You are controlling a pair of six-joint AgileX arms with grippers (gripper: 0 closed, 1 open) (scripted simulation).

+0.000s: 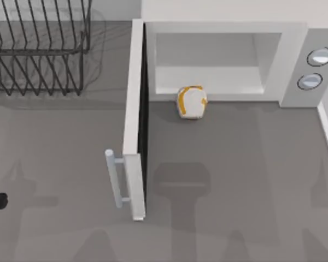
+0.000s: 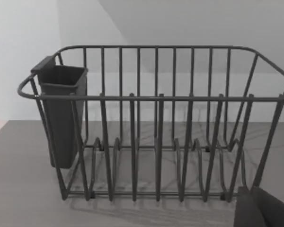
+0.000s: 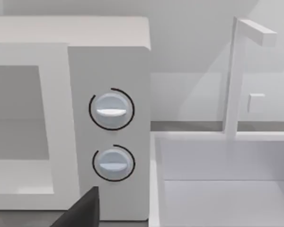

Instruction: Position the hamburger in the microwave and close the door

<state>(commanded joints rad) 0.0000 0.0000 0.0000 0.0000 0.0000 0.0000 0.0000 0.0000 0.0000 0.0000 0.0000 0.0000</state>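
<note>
A small rounded white hamburger point(image 1: 192, 102) streaked with orange-yellow sits on the grey worktop point(image 1: 235, 180) just in front of the large white boxy microwave point(image 1: 224, 60), touching or nearly touching the lip of its pale grey cavity. The microwave's tall flat white door point(image 1: 135, 120) with a pale metal bar handle point(image 1: 116, 177) stands swung fully open, and a black wire rack point(image 2: 156, 127) stands beyond the door. How far either claw is open I cannot tell.
</note>
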